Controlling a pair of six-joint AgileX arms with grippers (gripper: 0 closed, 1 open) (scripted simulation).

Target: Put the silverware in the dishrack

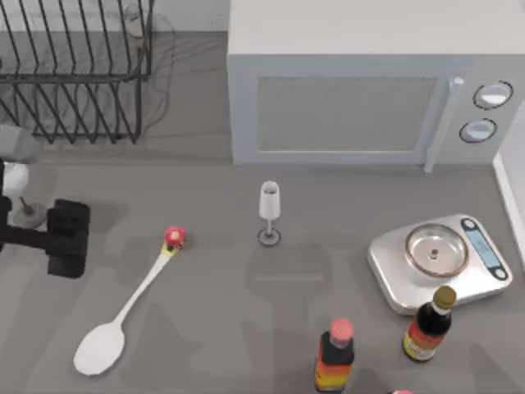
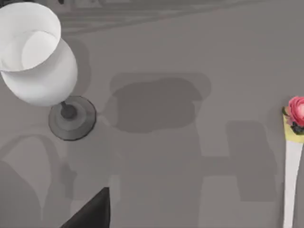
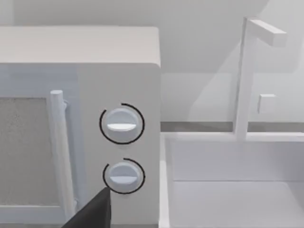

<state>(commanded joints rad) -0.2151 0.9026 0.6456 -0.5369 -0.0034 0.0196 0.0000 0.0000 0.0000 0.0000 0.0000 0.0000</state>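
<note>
The left arm (image 1: 25, 238) was matte black, a slim bar ending in a blocky, box-shaped gripper (image 1: 69, 238) body with squared edges. A dark, wedge-shaped finger (image 2: 92, 213) tip with a flat, unmarked face showed in each wrist view.

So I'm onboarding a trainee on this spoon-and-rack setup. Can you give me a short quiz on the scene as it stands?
1. True or false: the silverware already lies inside the dishrack.
2. Which stands nearest the spoon's pink knob? A) kitchen scale B) small wine glass C) microwave
3. Fill in: the left end effector sits on the table's ___ side, beside the spoon's handle.

Key: 1 false, it lies on the table. 2 B. 3 left.
</note>
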